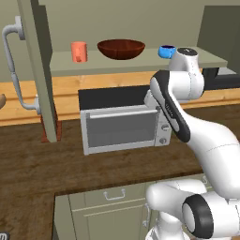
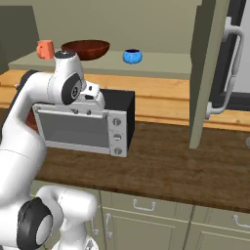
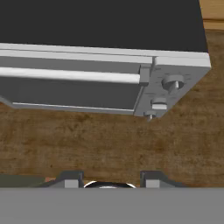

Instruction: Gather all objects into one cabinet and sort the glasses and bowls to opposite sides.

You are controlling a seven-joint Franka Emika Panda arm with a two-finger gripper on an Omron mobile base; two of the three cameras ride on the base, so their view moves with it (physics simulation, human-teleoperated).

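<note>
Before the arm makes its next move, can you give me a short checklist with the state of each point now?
1. Cabinet door open: ok, the shelf is in plain sight.
2. Mug, bowl and blue cup on the shelf: ok.
3. Mug on the shelf: ok, I see it.
4. Glasses and bowl on opposite sides: not ok, the bowl stands between the mug and the blue cup.
5. Gripper empty: ok, the fingers stand apart with nothing between them, above the counter in front of the toaster oven.
</note>
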